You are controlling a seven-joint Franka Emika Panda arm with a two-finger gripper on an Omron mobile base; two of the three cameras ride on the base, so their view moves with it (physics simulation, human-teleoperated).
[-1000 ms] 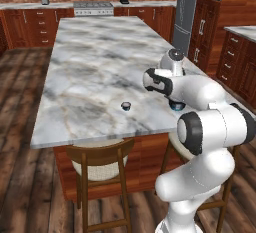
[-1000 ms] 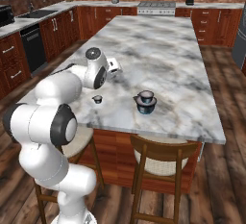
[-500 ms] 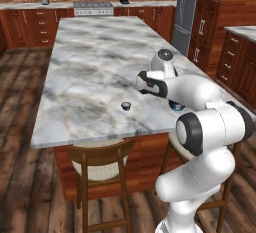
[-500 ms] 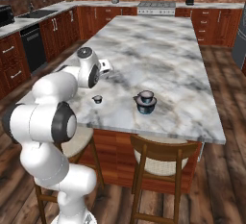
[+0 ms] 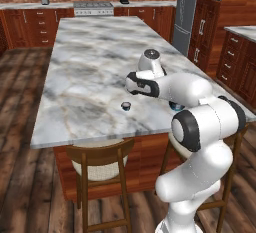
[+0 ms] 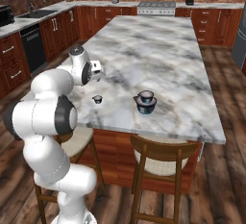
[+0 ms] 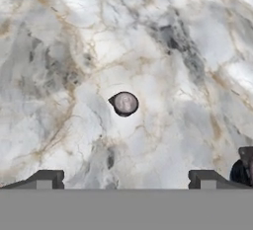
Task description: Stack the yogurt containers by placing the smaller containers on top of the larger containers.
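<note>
1. Small yogurt cup (image 6: 97, 99): tiny, round, dark w/ a pale grey top. Stands upright on the marble, near the front edge.
2. Big yogurt cup (image 6: 145, 103): squat, dark blue w/ a lighter band. Upright, to the right of the small one, well apart.

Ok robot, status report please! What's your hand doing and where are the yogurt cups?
Gripper open, empty, above the marble counter. Small yogurt cup upright, centred ahead of the fingers. Large yogurt cup apart, to its side. Nothing between.
</note>
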